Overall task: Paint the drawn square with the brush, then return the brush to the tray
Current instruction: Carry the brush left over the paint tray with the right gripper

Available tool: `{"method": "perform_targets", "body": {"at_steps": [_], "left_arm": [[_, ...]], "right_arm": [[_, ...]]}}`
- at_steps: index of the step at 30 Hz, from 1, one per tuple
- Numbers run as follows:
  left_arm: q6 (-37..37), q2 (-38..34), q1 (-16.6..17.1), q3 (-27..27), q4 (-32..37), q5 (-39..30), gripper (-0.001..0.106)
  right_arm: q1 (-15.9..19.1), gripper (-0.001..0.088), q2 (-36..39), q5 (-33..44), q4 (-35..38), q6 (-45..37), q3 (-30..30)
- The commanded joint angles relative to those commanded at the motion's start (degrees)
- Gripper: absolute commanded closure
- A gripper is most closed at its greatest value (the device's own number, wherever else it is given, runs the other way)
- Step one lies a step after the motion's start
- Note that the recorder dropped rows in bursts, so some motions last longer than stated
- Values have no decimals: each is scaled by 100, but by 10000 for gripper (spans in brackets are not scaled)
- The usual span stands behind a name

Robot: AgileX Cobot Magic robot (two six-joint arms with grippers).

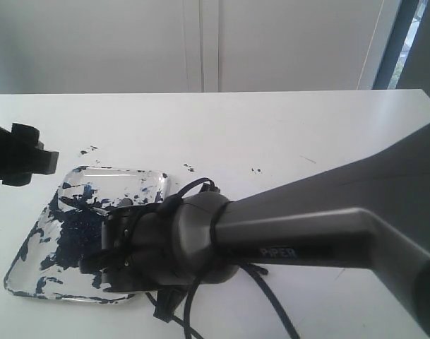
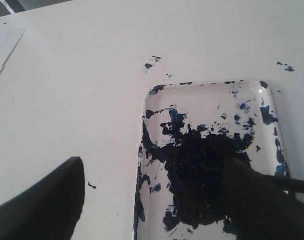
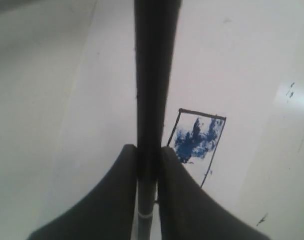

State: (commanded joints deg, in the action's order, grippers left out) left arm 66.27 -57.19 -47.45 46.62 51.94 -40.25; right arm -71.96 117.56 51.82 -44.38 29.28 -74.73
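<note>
Tightly, right tool (image 3: 148,150) pinches the thin black brush (image 3: 152,75); left tool (image 2: 152,162) gapes. Bare white tabletop (image 1: 271,127) rings the clear, paint-blotched rounded tray (image 1: 123,173).

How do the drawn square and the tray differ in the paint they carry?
The drawn square holds a small mid-blue daub covering part of its inside; the tray holds a large blotch, nearly black at its middle. The drawn square's paint lies almost wholly inside its thin outline; the tray's splashes reach its rim. Both show ragged patches of blue paint with white left around them.
</note>
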Motion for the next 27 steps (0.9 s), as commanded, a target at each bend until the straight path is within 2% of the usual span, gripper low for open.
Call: {"method": "perform_targets", "body": {"at_steps": [7, 14, 18, 22, 27], "left_arm": [[-84, 51, 0, 0, -97, 94, 274], [-201, 51, 0, 0, -205, 116, 274], [-211, 51, 0, 0, -203, 116, 274], [-211, 51, 0, 0, -203, 116, 274], [-403, 51, 0, -3, -400, 116, 274]], "right_arm": [[0, 587, 0, -205, 37, 131, 0], [0, 443, -69, -160, 38, 196, 0], [0, 344, -441, 0, 111, 196, 0], [0, 326, -875, 294, 187, 206, 71], [0, 326, -1005, 117, 254, 182, 470]]}}
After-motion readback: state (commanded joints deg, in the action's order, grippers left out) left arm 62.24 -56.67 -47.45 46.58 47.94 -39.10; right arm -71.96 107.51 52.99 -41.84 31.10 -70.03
